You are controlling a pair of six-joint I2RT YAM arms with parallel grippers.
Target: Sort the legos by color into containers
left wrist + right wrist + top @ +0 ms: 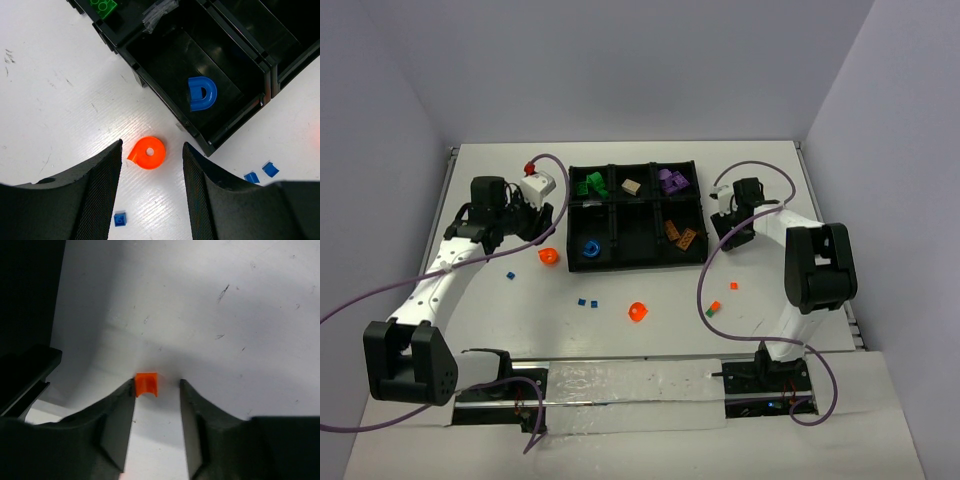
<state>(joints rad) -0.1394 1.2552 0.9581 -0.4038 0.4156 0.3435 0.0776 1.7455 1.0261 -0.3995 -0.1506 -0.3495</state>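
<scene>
Right wrist, orange lego [146, 384] between parted pincer [156, 384], tray [27, 285] cropped

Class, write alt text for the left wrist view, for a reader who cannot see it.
The open left gripper's dark fingers flank a round orange lego on the white table. Beyond it is a corner of the black tray, holding a blue D-shaped piece and, one compartment over, a green brick. Tiny blue pieces lie loose nearby.
</scene>
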